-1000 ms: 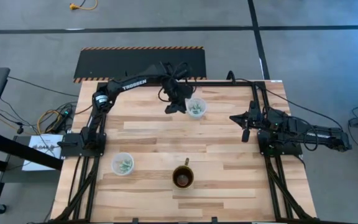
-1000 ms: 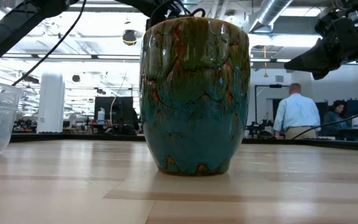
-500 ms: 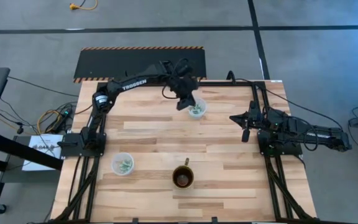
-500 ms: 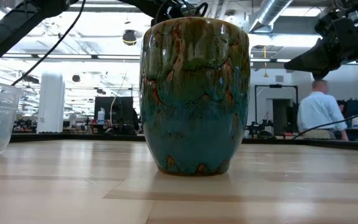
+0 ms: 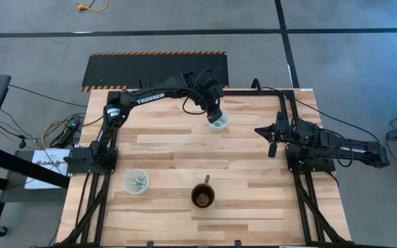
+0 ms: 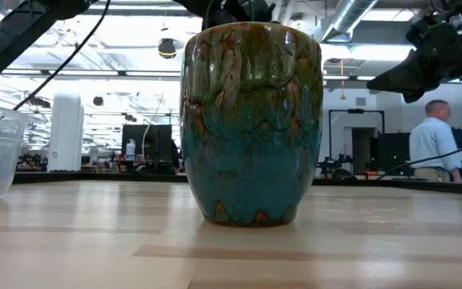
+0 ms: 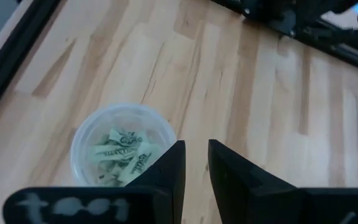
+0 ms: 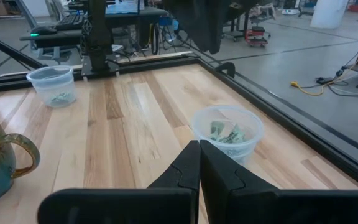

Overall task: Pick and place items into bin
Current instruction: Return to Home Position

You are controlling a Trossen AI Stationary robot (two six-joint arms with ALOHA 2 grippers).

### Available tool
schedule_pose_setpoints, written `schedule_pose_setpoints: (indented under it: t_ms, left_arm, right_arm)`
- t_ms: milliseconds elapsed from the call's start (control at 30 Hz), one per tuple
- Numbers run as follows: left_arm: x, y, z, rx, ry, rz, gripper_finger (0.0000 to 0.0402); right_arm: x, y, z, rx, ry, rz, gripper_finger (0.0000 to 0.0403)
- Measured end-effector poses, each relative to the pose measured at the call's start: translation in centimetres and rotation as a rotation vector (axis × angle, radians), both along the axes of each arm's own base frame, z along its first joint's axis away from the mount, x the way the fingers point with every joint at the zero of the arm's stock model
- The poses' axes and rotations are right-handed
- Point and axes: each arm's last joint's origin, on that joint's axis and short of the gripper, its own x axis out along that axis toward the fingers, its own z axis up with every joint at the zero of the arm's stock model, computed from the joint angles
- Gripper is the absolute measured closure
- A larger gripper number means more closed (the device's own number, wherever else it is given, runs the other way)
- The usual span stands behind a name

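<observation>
Close to the tabletop's left edge and its near-left corner stands one clear bin (image 5: 136, 181) with a few of the items (image 5: 137, 183) lying in its bottom. Further along the near edge, about midway, sits the mug (image 5: 202, 198), upright with its handle pointing inward. Toward the edge that borders the striped mat (image 5: 156, 69), a second clear bin (image 5: 218, 122) holds a larger heap of green-and-white items (image 7: 120, 152). The left hand (image 5: 214, 114) hangs well above this bin's rim, its arm stretched from the left edge across the tabletop. In the left wrist view its fingers (image 7: 173, 168) stand only narrowly parted, with nothing between them. At the right edge the right arm waits folded, and the right hand (image 5: 271, 149) has its fingers pressed together, holding nothing. No loose item shows on the bare wood in any view, so the sorting looks finished, with every piece in one bin or the other. What seems left is bringing the left arm back to rest. The room for that looks generous: the middle of the tabletop is plain wood, the mug and near-left bin lie well apart from the likely path, and the bin rim is well below the left hand.
</observation>
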Motion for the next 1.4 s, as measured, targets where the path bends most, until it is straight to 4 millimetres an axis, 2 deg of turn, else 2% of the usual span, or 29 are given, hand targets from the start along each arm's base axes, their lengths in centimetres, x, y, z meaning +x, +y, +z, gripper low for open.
schedule_pose_setpoints:
  t_ms: [267, 400, 800, 900, 1000, 1233, 1400]
  left_arm:
    - [-0.2, 0.2, -0.1, -0.132, 0.026, 0.133, 0.0345]
    - [-0.3, 0.3, -0.2, -0.131, 0.038, 0.160, 0.0345]
    - [-0.3, 0.1, 0.3, 0.020, 0.000, -0.016, 0.0356]
    - [-1.1, -0.6, 1.8, 0.053, -0.020, -0.049, 0.0375]
    - [-2.4, -1.9, 4.4, 0.094, -0.056, -0.083, 0.0396]
    - [-6.0, -5.5, 9.9, 0.277, -0.104, -0.071, 0.0399]
    - [-9.3, -7.4, 12.6, 0.348, -0.123, -0.045, 0.0400]
  right_arm:
    - [0.0, 0.0, 0.0, 0.000, 0.000, 0.000, 0.0403]
    - [0.0, 0.0, 0.0, 0.000, 0.000, 0.000, 0.0403]
    - [0.0, 0.0, 0.0, 0.000, 0.000, 0.000, 0.0403]
    - [0.0, 0.0, 0.0, -0.001, -0.005, 0.000, 0.0403]
    - [0.0, 0.0, 0.1, -0.001, -0.007, 0.000, 0.0403]
    - [0.0, 0.0, 0.1, -0.002, -0.009, -0.001, 0.0403]
    - [0.1, 0.0, 0.3, 0.048, -0.052, -0.005, 0.0403]
